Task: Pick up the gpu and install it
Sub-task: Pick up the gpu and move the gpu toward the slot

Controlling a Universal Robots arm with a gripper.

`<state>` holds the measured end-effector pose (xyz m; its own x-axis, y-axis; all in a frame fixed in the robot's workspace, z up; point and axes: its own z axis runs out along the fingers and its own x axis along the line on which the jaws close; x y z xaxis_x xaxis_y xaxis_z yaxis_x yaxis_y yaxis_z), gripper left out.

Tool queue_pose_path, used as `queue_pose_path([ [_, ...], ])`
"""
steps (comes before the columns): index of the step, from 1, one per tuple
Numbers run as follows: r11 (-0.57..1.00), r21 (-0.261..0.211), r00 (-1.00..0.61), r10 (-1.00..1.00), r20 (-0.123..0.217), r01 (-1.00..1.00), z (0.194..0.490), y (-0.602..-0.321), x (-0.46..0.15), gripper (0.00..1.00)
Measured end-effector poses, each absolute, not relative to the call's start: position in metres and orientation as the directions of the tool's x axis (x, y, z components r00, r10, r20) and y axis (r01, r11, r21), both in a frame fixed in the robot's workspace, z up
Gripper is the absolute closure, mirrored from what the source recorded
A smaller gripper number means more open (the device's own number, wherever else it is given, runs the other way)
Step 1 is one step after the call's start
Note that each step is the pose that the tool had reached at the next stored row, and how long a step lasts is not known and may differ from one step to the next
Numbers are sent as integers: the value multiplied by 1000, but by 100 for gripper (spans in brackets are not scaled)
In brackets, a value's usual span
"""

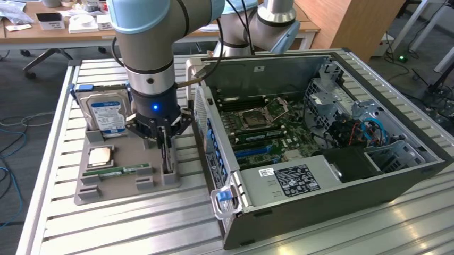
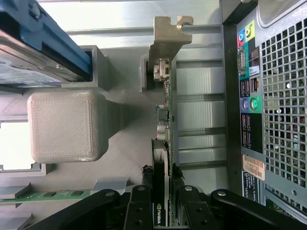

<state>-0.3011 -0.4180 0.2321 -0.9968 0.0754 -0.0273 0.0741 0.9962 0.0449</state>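
Observation:
The gpu [image 1: 166, 155] is a thin dark card standing on edge in a slot of the grey holder tray [image 1: 120, 188], close to the computer case [image 1: 298, 186]. In the wrist view the gpu [image 2: 165, 120] runs away from the camera, with its pale metal bracket [image 2: 167, 36] at the far end. My gripper [image 1: 165, 143] is straight above the card. Its black fingers [image 2: 147, 179] sit on both sides of the card's near end, pressed against it, so the gripper [image 2: 163, 179] is shut on the gpu. The card still rests in its slot.
On the same tray are a silver hard drive in a blue frame [image 1: 106, 111], a CPU [image 1: 99, 155] and a green memory stick [image 1: 117, 171]. The open case shows its motherboard [image 1: 262, 125] with blue slots [image 1: 248, 152]. The case's rear port panel [image 2: 249, 91] is right beside the card.

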Motion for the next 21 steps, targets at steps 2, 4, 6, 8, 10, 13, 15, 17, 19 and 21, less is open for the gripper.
queue_pose_path([
  [2, 996, 45, -997, 74, -27, 72, 232, -418, -301, 74],
  [4, 998, 45, -998, 54, -27, 52, 232, -418, -301, 74],
  [6, 999, 45, -999, 32, -27, 31, 232, -418, -301, 74],
  [8, 999, 45, -999, 28, -27, 27, 232, -418, -301, 74],
  [10, 999, 45, -999, 28, -27, 27, 232, -418, -301, 74],
  [13, 999, 45, -999, 28, -27, 27, 232, -418, -301, 74],
  [15, 999, 45, -999, 28, -27, 27, 233, -418, -301, 74],
  [17, 999, 45, -999, 28, -27, 27, 237, -418, -301, 74],
  [19, 999, 45, -999, 28, -27, 27, 241, -418, -301, 74],
  [21, 999, 45, -999, 28, -27, 27, 246, -418, -301, 74],
])
